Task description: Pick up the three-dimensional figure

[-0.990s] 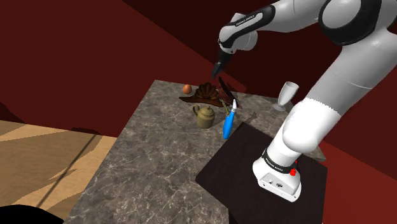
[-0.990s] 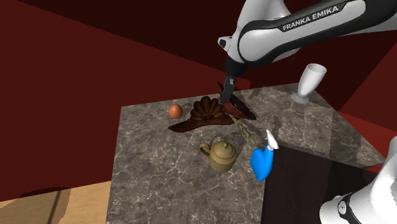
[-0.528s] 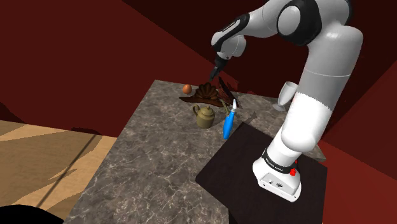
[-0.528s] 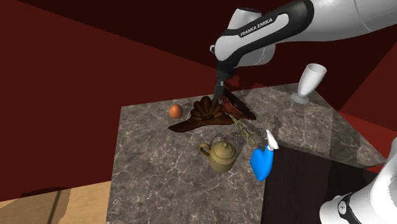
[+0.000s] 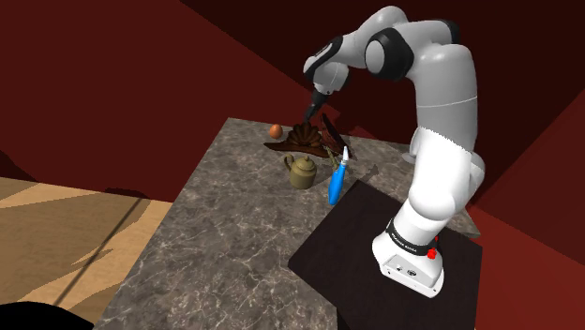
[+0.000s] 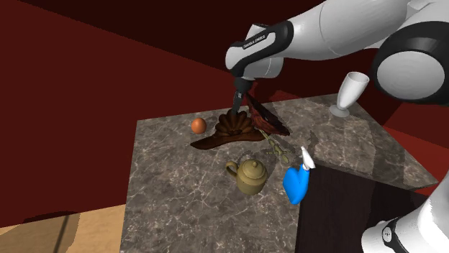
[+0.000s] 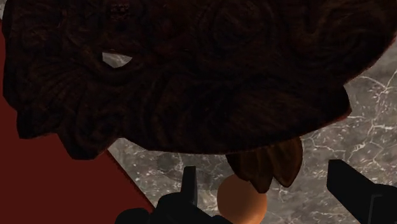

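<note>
From the wrist view I can't read the whole carved figure (image 7: 191,76). It is a dark brown mass that runs off the frame, with scrolled relief, one small hole through it and leaf-like lobes hanging at its lower rim. The claw (image 7: 263,170) is wide open with nothing in it. Its two black fingers (image 7: 189,184) stand well apart, and an orange ball (image 7: 240,198) shows in the gap between them, untouched.

In the second exterior view the claw (image 6: 238,109) points down right at the top of the figure (image 6: 229,128). I cannot tell whether it touches. The figure sits near the far edge of the grey marbled tabletop (image 6: 187,201), fanned like a shell on a flat spreading base. A dark slab (image 6: 270,120) leans just behind it, too dim for me to name.

The ball (image 6: 198,126) lies just beside the figure, toward that view's left. A brass-coloured teapot (image 6: 252,175), a thin twig (image 6: 277,149) and a blue spray bottle (image 6: 295,183) lie nearer the stand. A pale goblet (image 6: 347,92) stands well apart at the far corner.

In the shoulder view the arm covers most of the goblet. Open marble spreads from the teapot (image 5: 302,172) toward that view's lower left.
</note>
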You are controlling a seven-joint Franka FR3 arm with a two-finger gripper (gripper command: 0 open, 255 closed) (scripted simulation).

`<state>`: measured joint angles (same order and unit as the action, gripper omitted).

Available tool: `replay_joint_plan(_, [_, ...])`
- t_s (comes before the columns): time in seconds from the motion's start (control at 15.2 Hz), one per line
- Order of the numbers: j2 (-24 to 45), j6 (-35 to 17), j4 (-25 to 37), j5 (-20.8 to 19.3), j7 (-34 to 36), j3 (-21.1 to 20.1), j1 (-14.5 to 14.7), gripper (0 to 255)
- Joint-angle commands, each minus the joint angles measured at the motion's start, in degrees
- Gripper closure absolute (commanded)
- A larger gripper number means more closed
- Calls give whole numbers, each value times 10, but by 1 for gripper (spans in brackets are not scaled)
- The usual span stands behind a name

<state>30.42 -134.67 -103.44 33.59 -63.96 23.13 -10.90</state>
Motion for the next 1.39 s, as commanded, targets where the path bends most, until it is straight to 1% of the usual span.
replay_joint_plan(0.0, [23, -1, 19, 11, -12, -7, -13, 0])
replay_joint_plan(0.53, [57, -30, 20, 34, -33, -23, -23, 0])
replay_joint_plan(0.59, [56, -30, 19, 35, -33, -23, -23, 255])
replay_joint_plan(1.19, [57, -30, 20, 34, -33, -23, -23, 255])
replay_joint_plan(1.32, [46, -21, 19, 27, -27, -18, -20, 255])
